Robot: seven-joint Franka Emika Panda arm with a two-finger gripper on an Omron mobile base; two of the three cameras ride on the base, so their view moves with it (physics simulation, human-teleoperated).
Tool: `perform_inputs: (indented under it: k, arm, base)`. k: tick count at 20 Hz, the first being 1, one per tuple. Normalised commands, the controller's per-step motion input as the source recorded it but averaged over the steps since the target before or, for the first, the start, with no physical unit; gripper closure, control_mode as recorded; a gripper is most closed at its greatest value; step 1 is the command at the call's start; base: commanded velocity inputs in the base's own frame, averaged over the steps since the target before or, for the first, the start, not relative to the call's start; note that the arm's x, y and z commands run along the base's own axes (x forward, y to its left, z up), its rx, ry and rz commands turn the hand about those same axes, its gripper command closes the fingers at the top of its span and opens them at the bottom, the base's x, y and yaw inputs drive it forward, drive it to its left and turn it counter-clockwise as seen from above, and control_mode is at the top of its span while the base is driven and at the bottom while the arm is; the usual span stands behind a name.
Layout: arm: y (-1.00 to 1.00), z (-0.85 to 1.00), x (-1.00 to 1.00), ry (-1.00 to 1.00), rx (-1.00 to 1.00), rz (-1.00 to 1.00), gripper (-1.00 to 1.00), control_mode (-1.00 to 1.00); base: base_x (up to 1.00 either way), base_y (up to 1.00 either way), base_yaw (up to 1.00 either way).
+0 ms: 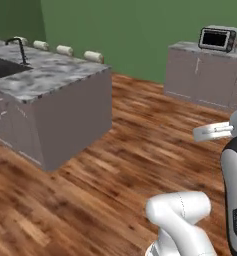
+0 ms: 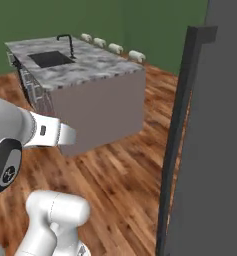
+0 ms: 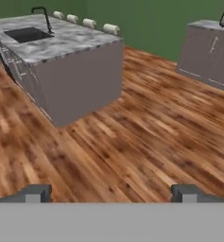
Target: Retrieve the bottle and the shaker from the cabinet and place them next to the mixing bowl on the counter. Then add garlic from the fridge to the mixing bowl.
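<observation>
Base views: we look forward and down from behind the arm, sharing the island desk [image 1: 50,80] with the hand view.

Grey-marbled island [image 1: 50,80], reddish-brown plank floor [image 1: 115,165], green wall [image 1: 140,30], seemingly black faucet [image 1: 17,46].

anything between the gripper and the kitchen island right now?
Nothing visible. The open gripper faces the kitchen island across bare wood floor. Bottle, shaker, mixing bowl and garlic aren't visible, so their paths can't be judged.
</observation>
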Motion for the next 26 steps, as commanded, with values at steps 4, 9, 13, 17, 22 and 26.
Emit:
perform_inputs:
  k: [4, 9, 13, 17, 22, 26]
  arm:
    - [0.0, 0.0, 0.0, 0.0, 0.0, 0.0, -1.0, 1.0]
    - [0.0, 0.0, 0.0, 0.0, 0.0, 0.0, -1.0, 1.0]
    - [0.0, 0.0, 0.0, 0.0, 0.0, 0.0, -1.0, 1.0]
    - [0.0, 0.0, 0.0, 0.0, 0.0, 0.0, -1.0, 1.0]
    - [0.0, 0.0, 0.0, 0.0, 0.0, 0.0, -1.0, 1.0]
    - [0.0, 0.0, 0.0, 0.0, 0.0, 0.0, -1.0, 1.0]
  base:
    - [0.28, 0.31, -0.92]
    - [0.37, 0.42, -0.87]
    - [0.14, 0.87, -0.52]
    - [0.61, 1.0, -0.24]
    - [0.86, 0.59, -0.38]
    - [0.54, 0.26, -0.73]
